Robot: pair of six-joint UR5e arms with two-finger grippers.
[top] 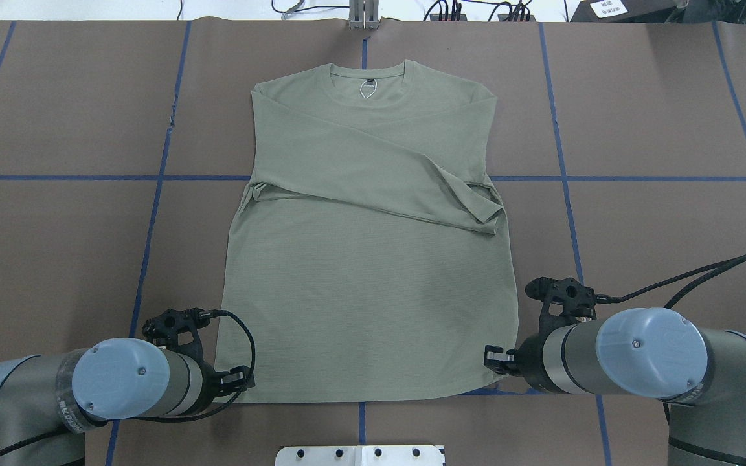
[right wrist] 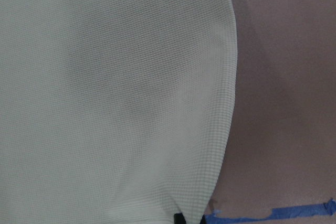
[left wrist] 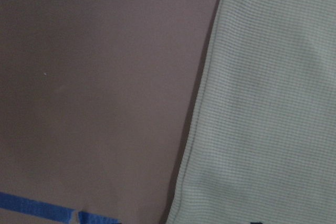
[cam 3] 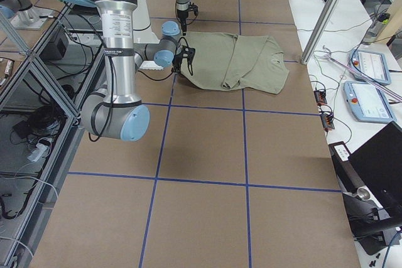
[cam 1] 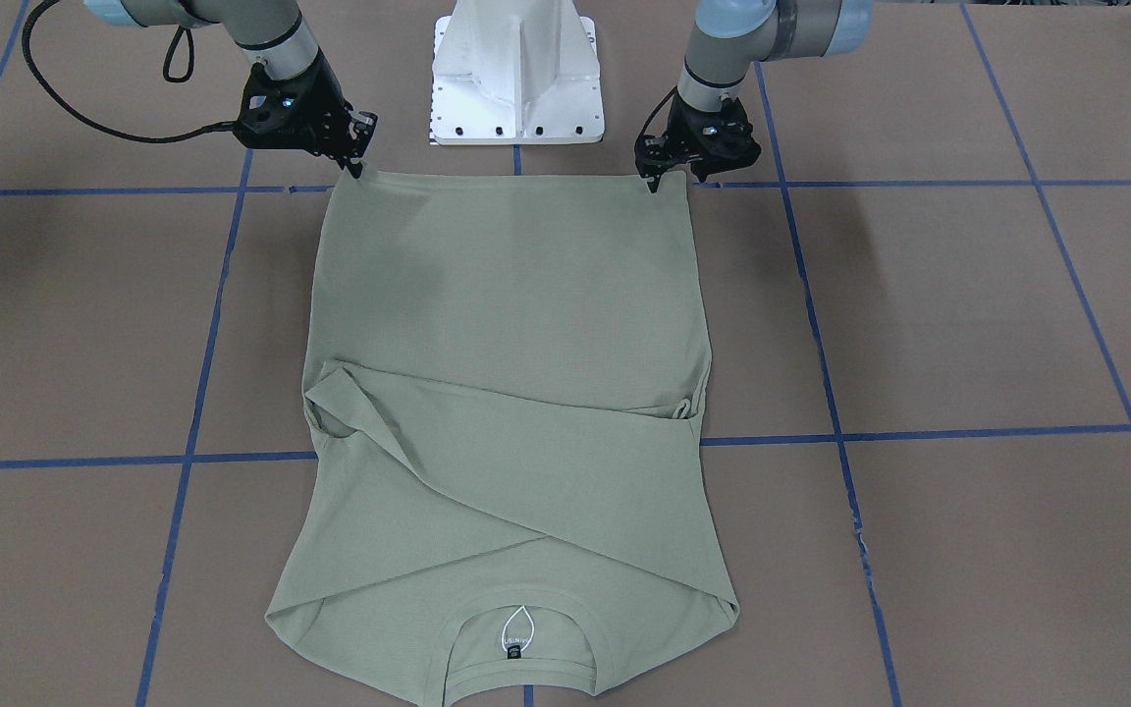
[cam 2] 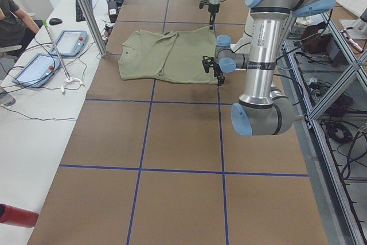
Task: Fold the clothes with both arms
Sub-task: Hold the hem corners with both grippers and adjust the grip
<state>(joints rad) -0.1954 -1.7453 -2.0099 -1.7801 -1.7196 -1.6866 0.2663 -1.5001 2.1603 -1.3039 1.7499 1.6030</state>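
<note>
- Closest to us is the white metal pedestal base [cam 1: 516,74], right at the near edge of the brown paper-covered table [cam 1: 968,314] with its grid of blue tape lines [cam 1: 215,295].
- Either side of it are the two silver-grey tubular arms with light blue joint caps: the left arm [top: 88,388] and the right arm [top: 638,353], both reaching down to the table.
- The black two-finger left gripper [cam 1: 654,180] has its tips on one corner of the hem. The tips are wide apart, so they're not clamped on the cloth.
- Different story for the black two-finger right gripper [cam 1: 357,165] at the other hem corner. It's touching the fabric and gripping it.
- The wrist cams only give us knit fabric, brown table and a bit of tape.
- The pale sage-green long-sleeved knit shirt [cam 1: 507,324] lies flat in the middle of the table, hem toward the robot, collar away from it.
- Further up, both sleeves are folded in across the chest, overlapping, with one cuff [top: 483,213] poking out at the robot's right edge of the body.
- Farthest out on the shirt is the neckline with the dark neck label with a white loop [cam 1: 516,643].
- Past the table edge there's a white side bench [cam 2: 23,101] with two grey tablet-like pendants [cam 2: 71,41].
</note>
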